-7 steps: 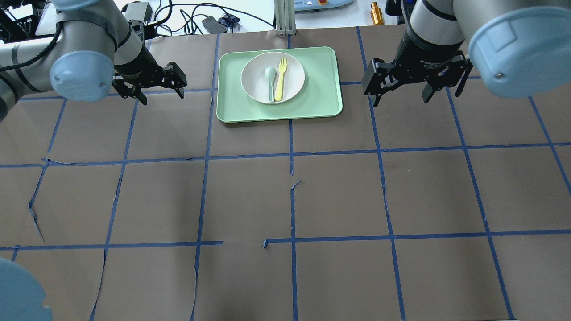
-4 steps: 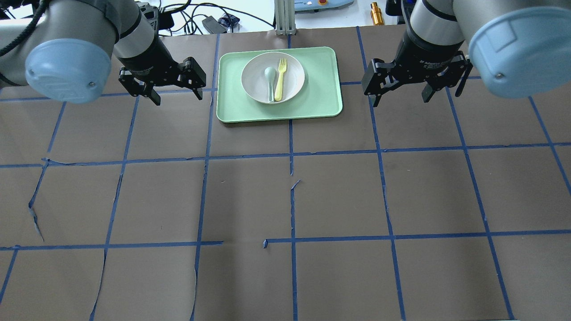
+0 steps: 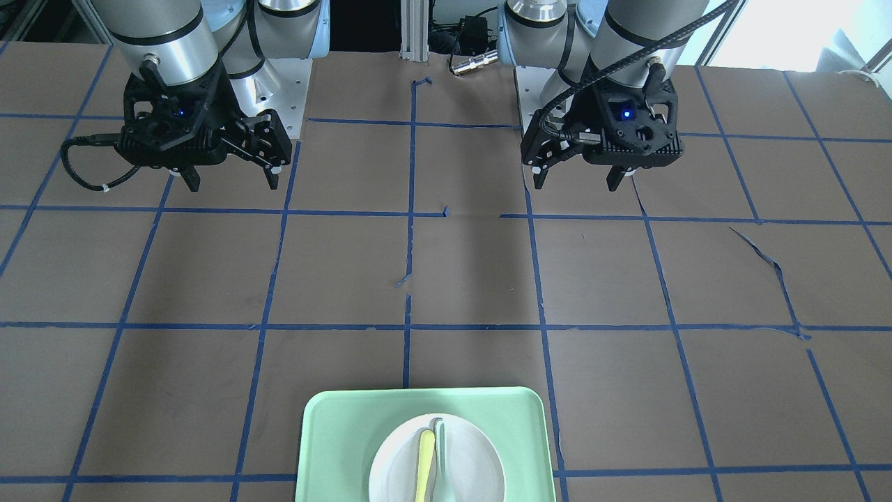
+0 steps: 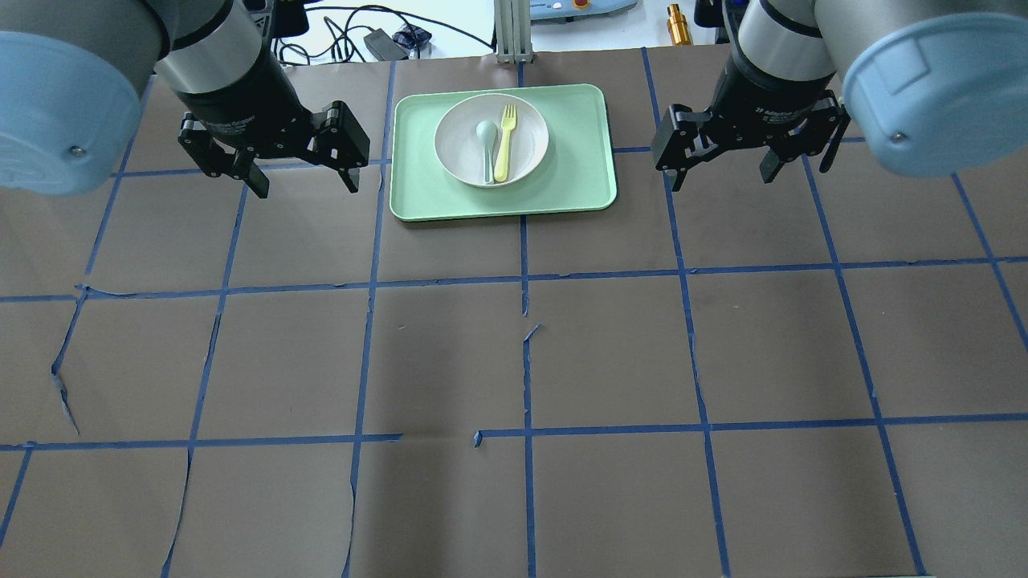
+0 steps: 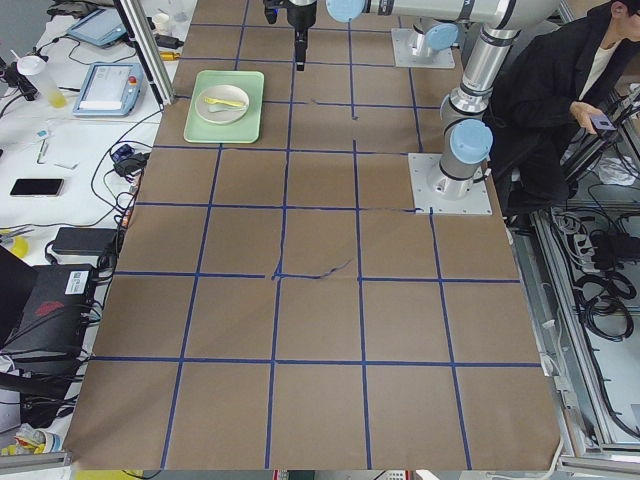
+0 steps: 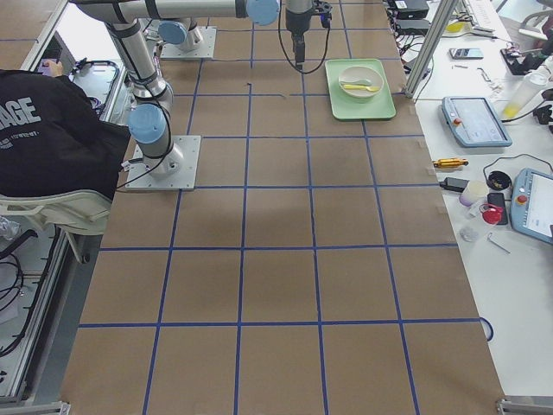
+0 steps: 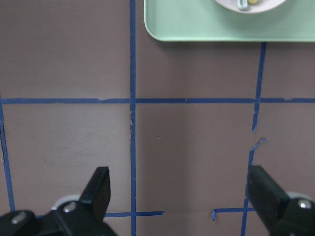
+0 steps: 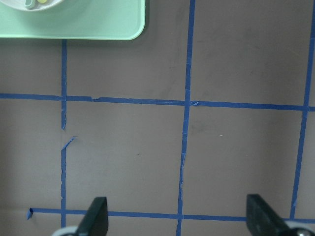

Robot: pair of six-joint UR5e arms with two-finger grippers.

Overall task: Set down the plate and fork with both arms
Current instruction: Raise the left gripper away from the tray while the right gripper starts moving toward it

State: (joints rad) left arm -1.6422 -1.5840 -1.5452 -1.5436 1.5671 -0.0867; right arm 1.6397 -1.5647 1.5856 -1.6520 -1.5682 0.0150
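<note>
Left tool (image 4: 307, 189) and right tool (image 4: 720, 181) hang spread, empty, flanking the tray (image 4: 578, 181) — plate (image 4: 458, 144) on it, fork (image 4: 505, 144) in the plate. Probably light, slick plastic — pinch plate by rim, fork by handle.

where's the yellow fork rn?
Overhead view, far centre: the small pale-yellow plastic fork lies in the round off-white plate on the rectangular mint-green tray, just right of the pale grey-green spoon.
</note>
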